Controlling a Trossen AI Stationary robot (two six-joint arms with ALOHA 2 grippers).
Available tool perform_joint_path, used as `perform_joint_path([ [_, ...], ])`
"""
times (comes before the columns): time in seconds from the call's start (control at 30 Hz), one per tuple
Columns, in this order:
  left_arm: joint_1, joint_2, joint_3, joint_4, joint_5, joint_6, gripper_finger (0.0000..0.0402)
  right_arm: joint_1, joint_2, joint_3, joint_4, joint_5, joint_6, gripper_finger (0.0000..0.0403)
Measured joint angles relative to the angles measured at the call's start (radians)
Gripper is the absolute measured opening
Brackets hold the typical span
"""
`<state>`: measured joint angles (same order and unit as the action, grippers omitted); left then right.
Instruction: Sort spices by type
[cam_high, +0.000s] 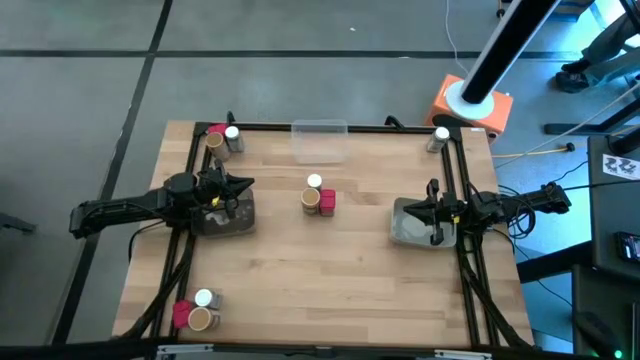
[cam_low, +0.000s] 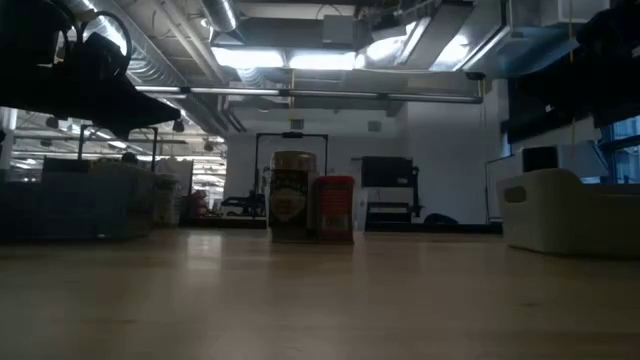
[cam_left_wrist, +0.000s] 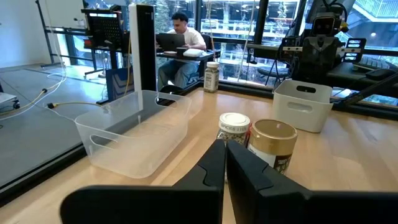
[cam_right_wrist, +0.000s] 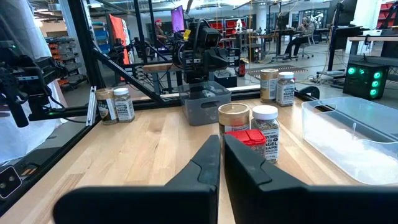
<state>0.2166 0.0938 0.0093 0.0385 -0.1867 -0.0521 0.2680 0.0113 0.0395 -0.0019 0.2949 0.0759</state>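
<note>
Grey tiled floor (cam_high: 80, 90) surrounds the wooden desk (cam_high: 330, 270); ceiling strip lights (cam_low: 290, 55) glow, big windows (cam_left_wrist: 249, 25) beyond.

Low view: white-cap jar (cam_high: 314, 182) hidden behind tan cylinder (cam_low: 291, 195) & red block (cam_low: 334, 208); labels too blurred to read

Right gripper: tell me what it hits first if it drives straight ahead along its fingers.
The right gripper, shut, points over the middle cluster. Likely first is the left arm, after passing above the red block, the tan cylinder and white-capped jar; depth is uncertain.
</note>
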Motion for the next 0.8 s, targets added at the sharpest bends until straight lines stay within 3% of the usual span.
perform_joint_path([
  [0.33,0.000,0.000,0.000,0.000,0.000,0.050,0.0004,0.000,0.000,0.000,0.007,0.000,-0.002,0.0021],
  [0.67,0.000,0.000,0.000,0.121,0.000,-0.128,0.0004,0.000,0.000,-0.002,0.133,0.108,-0.010,0.0021],
  [0.8,0.000,0.000,0.000,0.210,0.000,-0.131,0.0004,0.000,0.000,-0.002,0.175,0.165,-0.035,0.0021],
])
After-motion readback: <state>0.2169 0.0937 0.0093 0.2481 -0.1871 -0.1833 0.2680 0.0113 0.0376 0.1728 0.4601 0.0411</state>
